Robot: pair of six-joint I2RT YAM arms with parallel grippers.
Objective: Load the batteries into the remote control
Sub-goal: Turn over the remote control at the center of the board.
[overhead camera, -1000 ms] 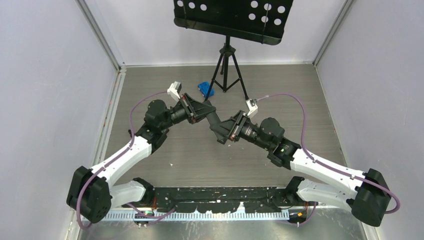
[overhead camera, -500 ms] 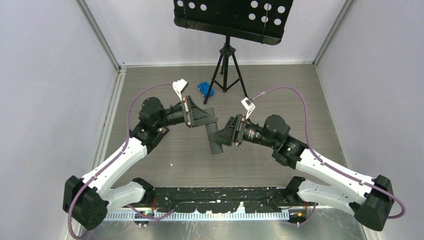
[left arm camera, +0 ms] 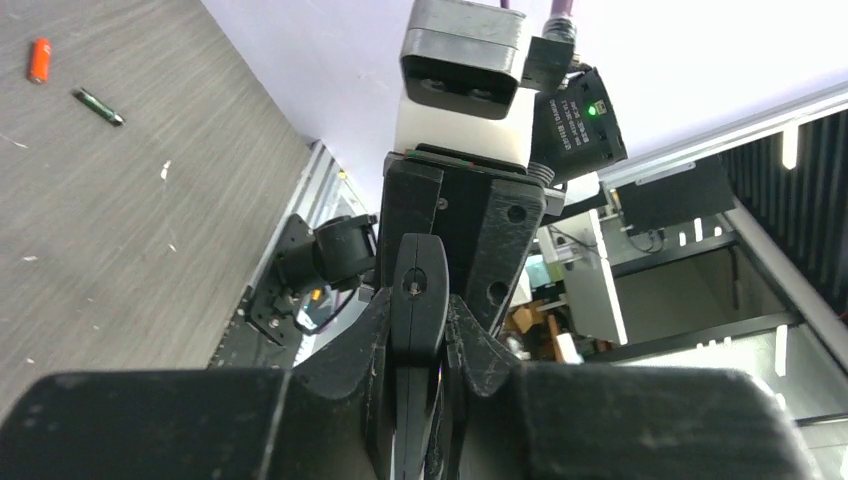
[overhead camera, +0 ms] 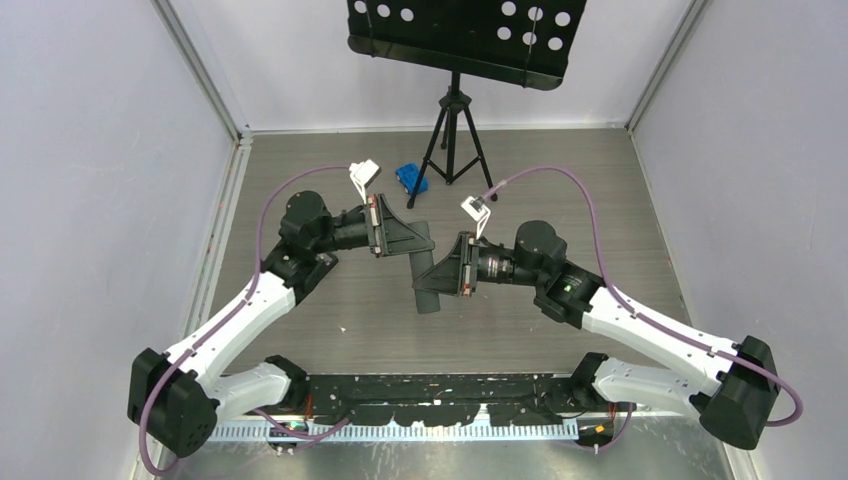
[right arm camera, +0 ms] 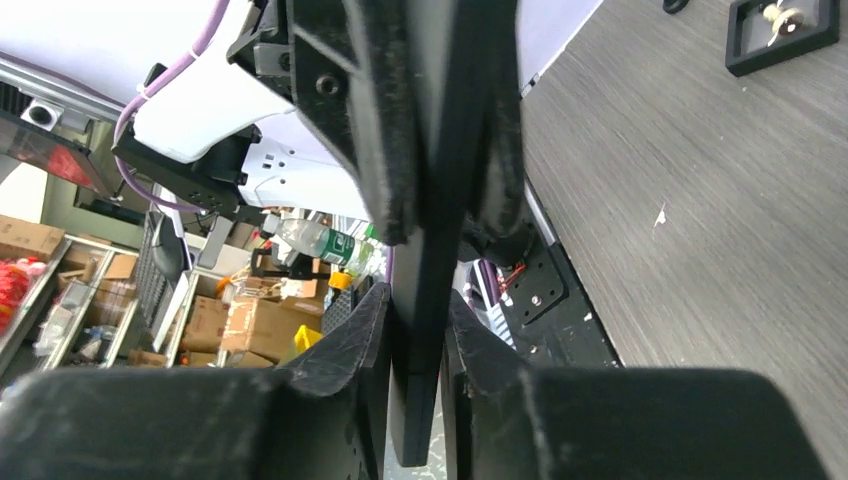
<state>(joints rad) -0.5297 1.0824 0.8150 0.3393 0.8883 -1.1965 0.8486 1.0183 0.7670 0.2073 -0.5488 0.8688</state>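
The remote control (overhead camera: 427,285) is a slim black bar held in the air between both grippers, above the middle of the table. My left gripper (overhead camera: 424,245) is shut on its far end, seen end-on in the left wrist view (left arm camera: 418,290). My right gripper (overhead camera: 428,278) is shut on its near part, and the bar's edge runs up between the fingers in the right wrist view (right arm camera: 440,250). An orange battery (left arm camera: 39,60) and a dark greenish battery (left arm camera: 98,107) lie on the table in the left wrist view. The other batteries are out of view.
A black tripod (overhead camera: 455,140) carrying a perforated black panel (overhead camera: 460,35) stands at the back. A small blue object (overhead camera: 411,178) lies next to its left leg. A small black square piece (right arm camera: 782,30) lies on the table in the right wrist view. Walls enclose three sides.
My right gripper has moved slightly toward the near side and turned, and the remote has swung down toward the near side. My left gripper shifted slightly toward the near side. Both stay shut on the remote.
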